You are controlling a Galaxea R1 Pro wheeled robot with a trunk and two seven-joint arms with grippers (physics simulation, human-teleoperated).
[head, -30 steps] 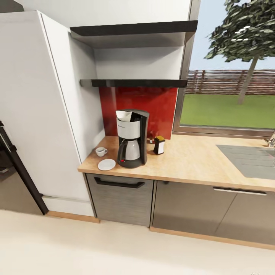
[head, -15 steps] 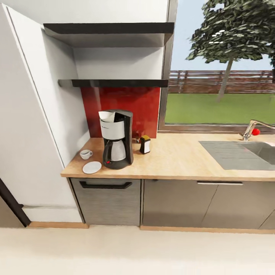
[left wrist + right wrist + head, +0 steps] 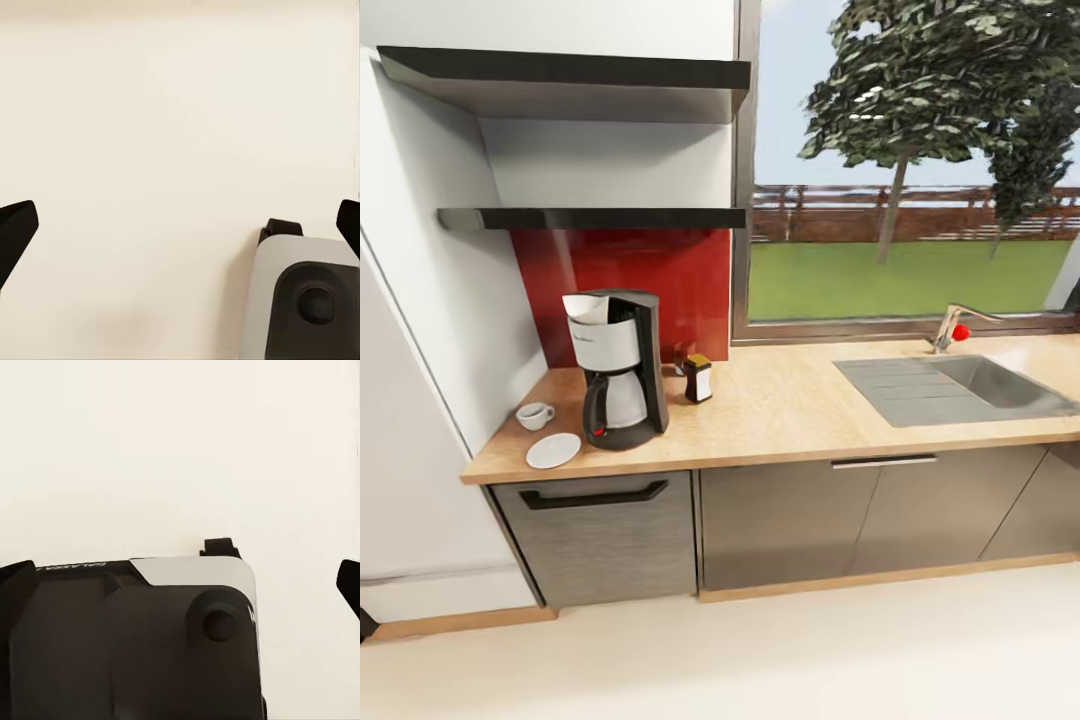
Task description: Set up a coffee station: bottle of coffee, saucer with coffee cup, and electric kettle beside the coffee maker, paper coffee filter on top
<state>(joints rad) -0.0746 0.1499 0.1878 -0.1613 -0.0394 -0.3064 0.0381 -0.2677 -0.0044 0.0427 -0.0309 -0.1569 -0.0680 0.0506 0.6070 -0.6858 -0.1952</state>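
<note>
Head view: coffee maker (image 3: pixel 615 368) on countertop (image 3: pixel 800 405) with paper coffee filter (image 3: pixel 586 308) on top, coffee cup (image 3: pixel 536 415) at its 9 o'clock, saucer (image 3: pixel 553 450) at 8, bottle of coffee (image 3: pixel 698 378) at 3; kettle unseen. Left wrist view: left gripper (image 3: pixel 180 225) released, empty over floor. Right wrist view: right gripper (image 3: pixel 180 577) likewise spread, empty; best find the kettle, and approach slowly.

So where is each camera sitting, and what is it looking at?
Head view: up on the robot's head, facing the countertop with the coffee maker; no arm shows.
Left wrist view: on the left arm, looking down at pale floor, with the left gripper open and part of the robot's base.
Right wrist view: on the right arm, likewise, right gripper open.
Both wrist views share the floor and base.
</note>
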